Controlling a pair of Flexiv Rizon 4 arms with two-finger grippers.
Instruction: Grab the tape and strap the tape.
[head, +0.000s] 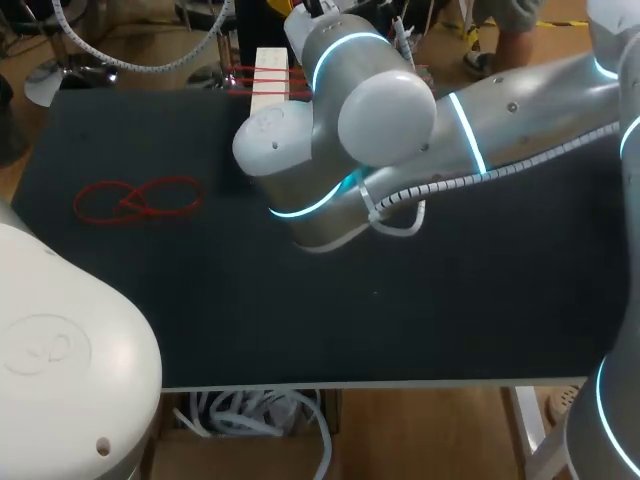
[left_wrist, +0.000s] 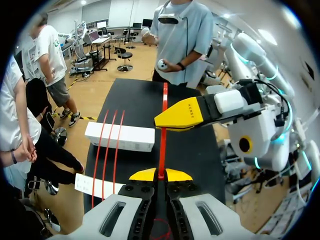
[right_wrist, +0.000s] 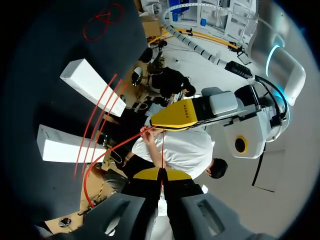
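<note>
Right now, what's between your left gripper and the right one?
One taut strand of red tape, pinched in the left gripper and running to the right gripper. The left wrist view shows it.

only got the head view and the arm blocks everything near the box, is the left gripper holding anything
Observer: Yes. In the left wrist view the left gripper is shut on a red band that runs straight out ahead of it.
Operator: and the right one
Observer: In its own wrist view the right gripper is shut on a thin red band too, and that band runs ahead toward the left gripper.
Operator: how many bands on the box already
Observer: From the left wrist, three red bands lie across the white box.
</note>
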